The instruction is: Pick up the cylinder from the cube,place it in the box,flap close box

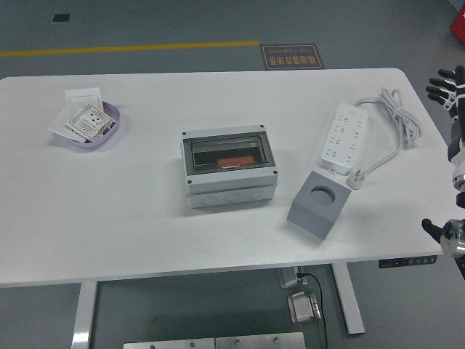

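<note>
With the clear hinged flap down over the grey plastic box (229,169), we see our black-fingered right hand (449,86) spread empty, well to the box's right.

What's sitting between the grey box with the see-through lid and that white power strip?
In the head view, the grey cube with its round hole sits low in the gap between the box and the power strip; the direct stretch is bare white table.

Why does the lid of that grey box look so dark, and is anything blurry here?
Head view: the box has a tinted see-through flap, so an orange object shows dimly inside; lighting is even, with only a soft shadow beside the grey cube; the right hand at the frame's edge looks slightly soft.
</note>
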You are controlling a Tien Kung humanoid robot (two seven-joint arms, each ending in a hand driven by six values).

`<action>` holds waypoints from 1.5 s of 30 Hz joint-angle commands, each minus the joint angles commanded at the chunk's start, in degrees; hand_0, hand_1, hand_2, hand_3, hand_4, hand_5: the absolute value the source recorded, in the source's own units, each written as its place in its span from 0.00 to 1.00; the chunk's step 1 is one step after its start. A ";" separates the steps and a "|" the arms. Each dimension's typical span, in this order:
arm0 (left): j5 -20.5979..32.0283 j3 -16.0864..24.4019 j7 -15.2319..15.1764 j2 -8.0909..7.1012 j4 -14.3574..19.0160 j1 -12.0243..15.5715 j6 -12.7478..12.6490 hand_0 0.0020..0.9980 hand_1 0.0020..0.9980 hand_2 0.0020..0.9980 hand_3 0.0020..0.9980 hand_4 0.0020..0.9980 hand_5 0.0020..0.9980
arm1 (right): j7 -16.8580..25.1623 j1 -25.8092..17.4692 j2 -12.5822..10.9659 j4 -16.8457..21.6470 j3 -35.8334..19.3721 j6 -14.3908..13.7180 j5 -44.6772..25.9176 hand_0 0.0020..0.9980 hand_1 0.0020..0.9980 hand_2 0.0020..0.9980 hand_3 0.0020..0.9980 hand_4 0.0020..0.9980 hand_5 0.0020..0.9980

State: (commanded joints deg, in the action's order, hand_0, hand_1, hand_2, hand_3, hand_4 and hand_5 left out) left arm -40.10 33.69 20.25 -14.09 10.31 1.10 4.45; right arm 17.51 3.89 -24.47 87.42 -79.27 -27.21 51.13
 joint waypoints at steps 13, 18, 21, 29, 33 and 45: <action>-2.53 1.84 0.55 -0.63 0.00 -0.49 0.20 0.65 0.69 0.58 0.58 0.54 0.10 | -1.50 -1.54 -0.52 0.65 -2.35 -0.47 2.55 0.69 0.63 0.60 0.63 0.97 0.83; -3.85 3.28 0.97 -0.52 0.00 -0.54 0.26 0.65 0.70 0.58 0.58 0.54 0.10 | -1.70 -1.82 -0.53 0.94 -3.08 -0.43 2.88 0.70 0.63 0.60 0.63 0.97 0.82; -4.50 4.06 1.18 -0.39 0.00 -0.45 0.29 0.65 0.70 0.58 0.58 0.54 0.09 | -1.89 -1.83 -0.60 1.16 -3.36 -0.42 3.15 0.70 0.63 0.60 0.63 0.97 0.82; -6.27 6.47 1.68 0.13 0.00 0.13 0.23 0.65 0.69 0.58 0.58 0.54 0.09 | -2.22 -2.41 -0.50 1.34 -4.87 -0.45 3.78 0.69 0.62 0.59 0.63 0.97 0.81; -6.53 7.12 1.84 0.41 0.00 0.27 0.23 0.65 0.69 0.58 0.58 0.54 0.09 | -2.16 -2.84 -0.25 1.36 -5.70 -0.44 3.89 0.70 0.61 0.59 0.63 0.97 0.81; -4.89 6.02 1.91 0.00 0.00 0.28 0.25 0.65 0.69 0.58 0.58 0.53 0.09 | -2.30 -2.94 0.22 1.30 -6.14 -0.54 4.48 0.71 0.61 0.59 0.63 0.96 0.80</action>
State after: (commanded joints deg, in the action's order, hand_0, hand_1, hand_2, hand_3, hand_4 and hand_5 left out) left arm -44.99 39.71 22.17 -14.09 10.31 1.39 4.71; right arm 15.20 0.96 -24.25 88.72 -85.40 -27.75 55.61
